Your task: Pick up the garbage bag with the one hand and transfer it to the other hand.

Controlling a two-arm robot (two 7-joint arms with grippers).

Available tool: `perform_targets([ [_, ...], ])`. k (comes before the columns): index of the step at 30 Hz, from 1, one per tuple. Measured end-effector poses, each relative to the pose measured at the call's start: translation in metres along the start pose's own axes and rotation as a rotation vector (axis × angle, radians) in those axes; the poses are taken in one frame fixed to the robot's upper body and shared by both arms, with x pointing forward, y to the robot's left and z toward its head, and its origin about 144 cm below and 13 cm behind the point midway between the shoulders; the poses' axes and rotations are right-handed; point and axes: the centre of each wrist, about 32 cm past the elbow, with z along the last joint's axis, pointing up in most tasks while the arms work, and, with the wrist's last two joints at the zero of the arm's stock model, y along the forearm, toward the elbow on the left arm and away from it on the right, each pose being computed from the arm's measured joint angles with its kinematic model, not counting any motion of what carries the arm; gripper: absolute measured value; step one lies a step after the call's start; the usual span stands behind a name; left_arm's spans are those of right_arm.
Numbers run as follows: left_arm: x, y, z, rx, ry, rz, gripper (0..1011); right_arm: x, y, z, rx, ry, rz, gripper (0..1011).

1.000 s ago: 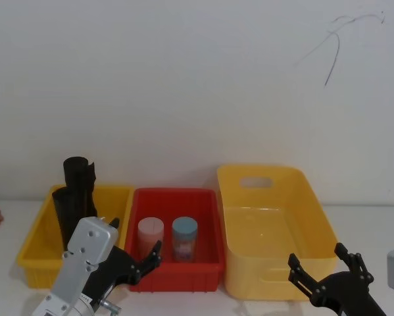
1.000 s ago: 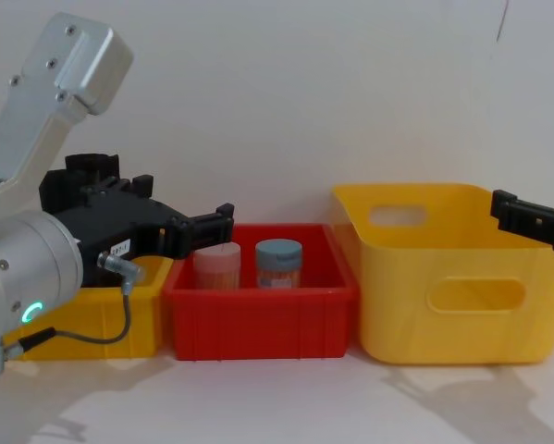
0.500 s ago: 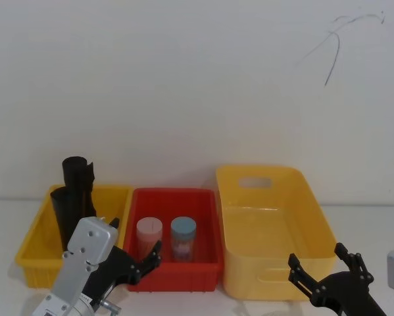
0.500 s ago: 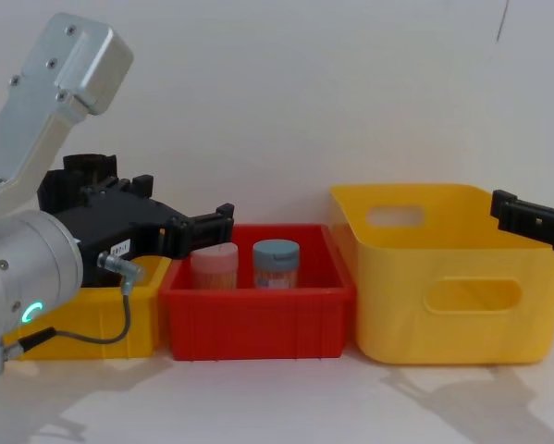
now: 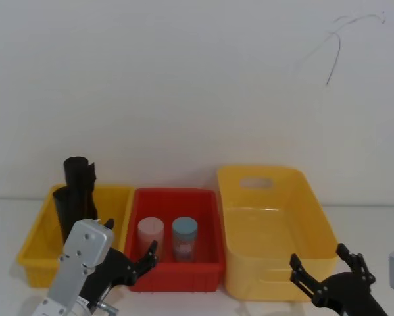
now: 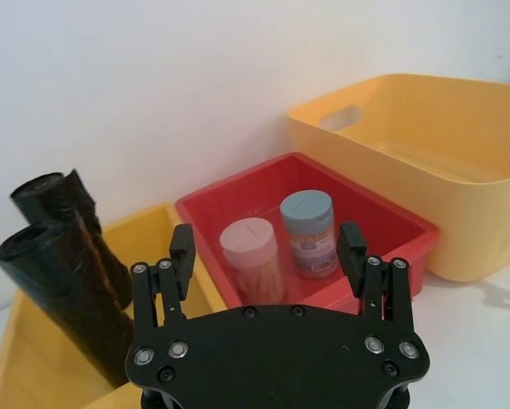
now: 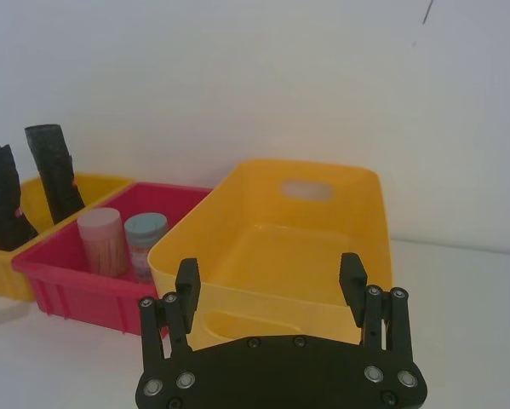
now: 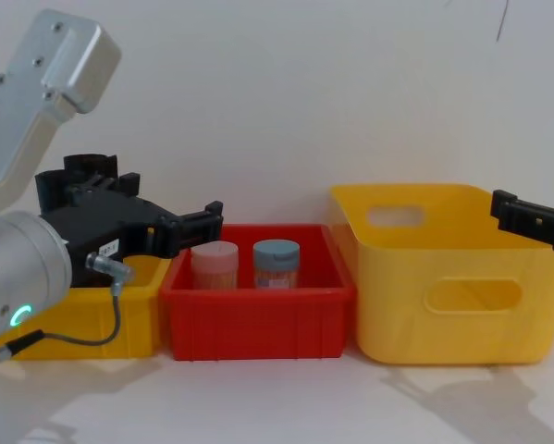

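Observation:
Two black rolled garbage bags (image 5: 77, 179) (image 6: 60, 288) stand upright in the small yellow bin (image 5: 34, 245) at the left; the nearer roll (image 5: 68, 209) leans just in front of the taller one. My left gripper (image 5: 129, 238) (image 6: 267, 251), on the green-ringed arm (image 8: 18, 317), hovers open in front of that bin and the red bin, holding nothing. Low at the right my right gripper (image 5: 318, 258) (image 7: 270, 281) is open and empty, in front of the big yellow tub (image 7: 280, 247). In the chest view the left gripper (image 8: 170, 217) hides most of the rolls.
Between the two yellow containers sits a red bin (image 5: 177, 280) holding a pink-lidded jar (image 5: 150, 232) and a blue-lidded jar (image 5: 184, 230). The large yellow tub (image 5: 275, 197) is empty. A white wall rises close behind all three.
My left arm has drawn back a little toward the left; its gripper stays open. The right gripper and the bins have not moved.

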Motion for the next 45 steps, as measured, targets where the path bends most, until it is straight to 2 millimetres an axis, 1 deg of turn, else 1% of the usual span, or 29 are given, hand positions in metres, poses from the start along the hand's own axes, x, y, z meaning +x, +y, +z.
perform_targets([
  [14, 0.004, 0.015, 0.0, 0.005, 0.001, 0.083, 1001, 0.0, 0.0, 0.0, 0.0, 0.0, 0.0, 1000],
  [22, 0.01, 0.018, 0.0, 0.016, 0.008, 0.108, 1002, 0.0, 0.0, 0.0, 0.0, 0.0, 0.0, 1000],
  [28, 0.014, 0.016, -0.001, 0.029, 0.022, 0.098, 1002, 0.0, 0.0, 0.0, 0.0, 0.0, 0.0, 1000],
  [36, 0.023, 0.005, -0.001, 0.051, 0.044, 0.054, 1002, 0.0, 0.0, 0.0, 0.0, 0.0, 0.0, 1001],
  [40, 0.025, 0.0, -0.002, 0.06, 0.053, 0.035, 1002, 0.0, 0.0, 0.0, 0.0, 0.0, 0.0, 1001],
  [45, 0.026, -0.001, -0.002, 0.063, 0.058, 0.027, 1002, 0.0, 0.0, 0.0, 0.0, 0.0, 0.0, 1000],
])
